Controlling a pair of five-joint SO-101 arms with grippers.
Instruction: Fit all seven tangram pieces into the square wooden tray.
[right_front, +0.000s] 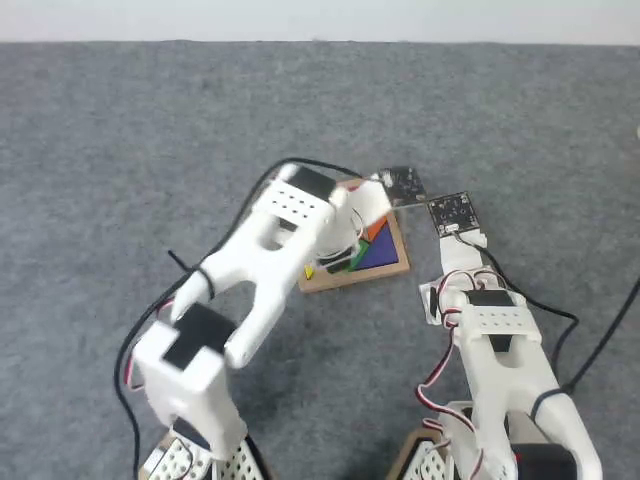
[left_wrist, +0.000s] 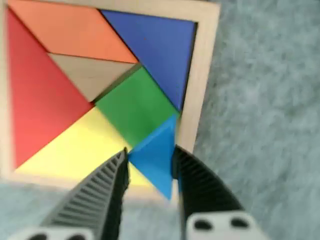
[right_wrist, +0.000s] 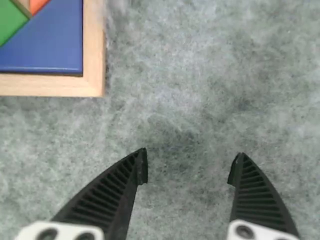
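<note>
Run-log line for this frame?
left pincer: shut on light blue triangle, at tray rim | right pincer: open, above carpet beside tray

Wooden tray (left_wrist: 202, 75) holds smooth, perhaps matt pieces (left_wrist: 35, 100) on fuzzy cloth (left_wrist: 265, 100).

Open grey carpet (right_wrist: 200, 75) lies beside the wooden tray's (right_wrist: 93, 50) corner; the left arm (right_front: 270, 250) hangs over the tray, blocking it from above.
</note>
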